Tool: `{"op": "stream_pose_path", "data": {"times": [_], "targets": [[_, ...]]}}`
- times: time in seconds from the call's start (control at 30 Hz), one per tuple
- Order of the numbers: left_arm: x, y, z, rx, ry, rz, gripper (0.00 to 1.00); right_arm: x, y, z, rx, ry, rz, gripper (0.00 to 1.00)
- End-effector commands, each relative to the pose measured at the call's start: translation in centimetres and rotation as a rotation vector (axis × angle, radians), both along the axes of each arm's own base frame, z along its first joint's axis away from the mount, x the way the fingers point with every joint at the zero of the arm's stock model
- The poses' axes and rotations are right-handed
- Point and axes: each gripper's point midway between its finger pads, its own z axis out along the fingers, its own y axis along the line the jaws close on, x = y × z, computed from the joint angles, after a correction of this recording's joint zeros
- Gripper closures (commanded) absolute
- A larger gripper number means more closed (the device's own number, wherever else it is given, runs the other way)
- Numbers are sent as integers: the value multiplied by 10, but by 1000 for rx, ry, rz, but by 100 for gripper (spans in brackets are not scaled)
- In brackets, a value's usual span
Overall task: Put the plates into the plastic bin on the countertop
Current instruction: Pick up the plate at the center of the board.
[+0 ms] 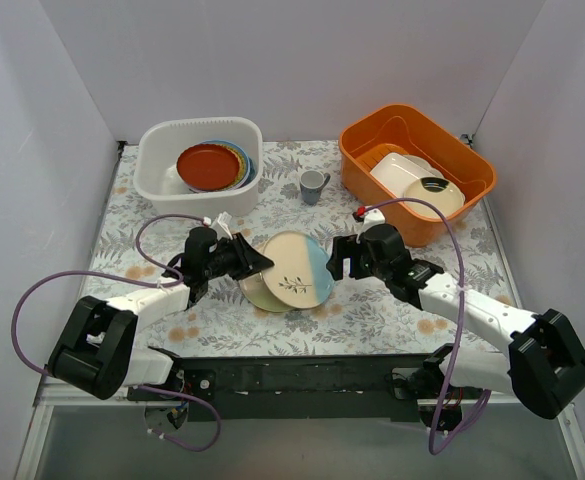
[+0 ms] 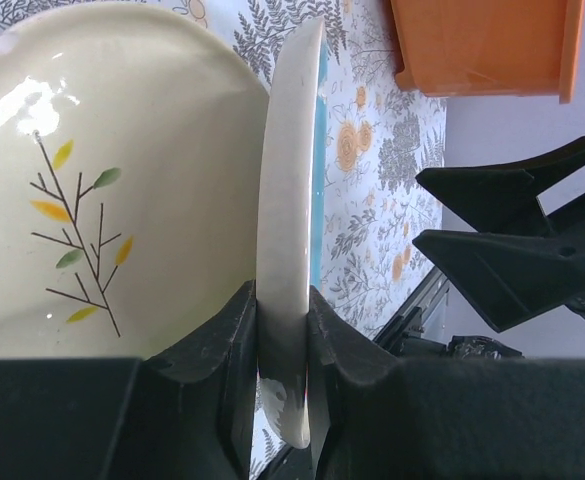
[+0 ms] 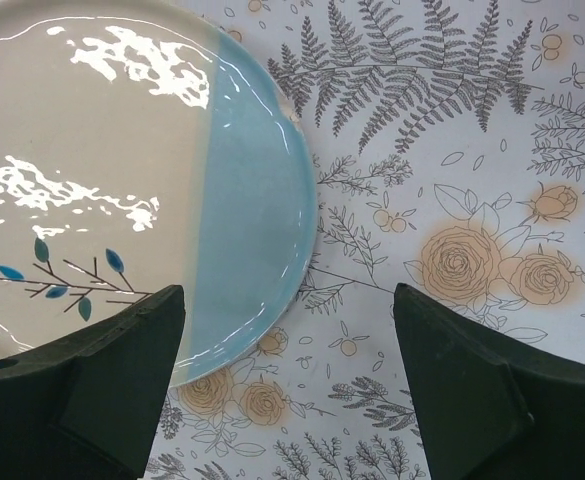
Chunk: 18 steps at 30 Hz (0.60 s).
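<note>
My left gripper (image 1: 255, 262) is shut on the left rim of a cream-and-light-blue plate (image 1: 297, 266) with a leaf sprig, at the middle of the countertop (image 1: 372, 315). In the left wrist view that rim (image 2: 287, 230) stands edge-on between the fingers (image 2: 234, 340). A second cream plate (image 2: 102, 200) with a yellow-green sprig lies beside it and peeks out below (image 1: 257, 296). My right gripper (image 1: 339, 258) is open and empty at the held plate's right edge (image 3: 252, 230). The plastic bin (image 1: 162, 170) at the back left holds a stack of plates with a red-orange one (image 1: 208, 165) on top.
An orange bin (image 1: 372, 140) at the back right holds a white rectangular dish (image 1: 397, 168) and other dishes. A small grey cup (image 1: 313, 186) stands between the two bins. Grey walls close in the left, back and right sides.
</note>
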Motion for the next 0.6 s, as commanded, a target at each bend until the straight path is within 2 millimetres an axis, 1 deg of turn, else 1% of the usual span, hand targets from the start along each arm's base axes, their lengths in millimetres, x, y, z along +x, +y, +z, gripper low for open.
{"op": "stream_pose_path", "data": {"times": [0.0, 0.1, 0.13, 0.17, 0.2, 0.4, 0.57], "targets": [[16, -18, 75, -133, -174, -56, 100, 2, -2, 14, 15, -53, -4, 7], [17, -22, 86, -163, -190, -77, 100, 2, -3, 18, 20, -64, -8, 7], [16, -24, 87, -170, -189, -84, 100, 2, -4, 18, 18, -66, -12, 7], [16, -26, 91, -185, -188, -87, 100, -2, -8, 13, 2, -50, -18, 7], [18, -27, 95, -193, -199, -92, 100, -2, -10, 13, 0, -50, -23, 7], [23, -30, 107, -211, -220, -100, 100, -4, -15, 18, -2, -68, -37, 6], [26, -30, 112, -204, -230, -92, 100, -4, -16, 24, 6, -85, -34, 5]]}}
